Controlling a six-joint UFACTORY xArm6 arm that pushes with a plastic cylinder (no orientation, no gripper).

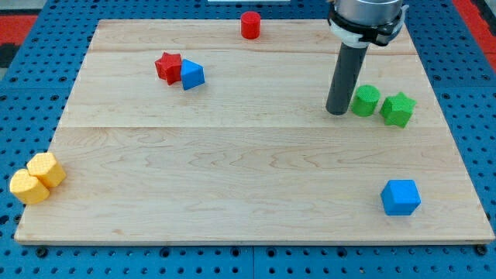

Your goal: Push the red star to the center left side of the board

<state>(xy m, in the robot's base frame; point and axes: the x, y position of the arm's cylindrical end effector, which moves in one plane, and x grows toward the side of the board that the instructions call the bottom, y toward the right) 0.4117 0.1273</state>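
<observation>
The red star (167,67) lies on the wooden board (232,170) at the upper left, touching a blue block (191,74) on its right side. My tip (337,111) rests on the board at the upper right, far to the right of the red star. It stands just left of a green cylinder (366,101), close to it or touching it.
A green star (398,108) sits right of the green cylinder. A red cylinder (249,25) stands at the top edge. A blue cube (401,197) lies at the lower right. Two yellow blocks (37,178) sit at the lower left edge.
</observation>
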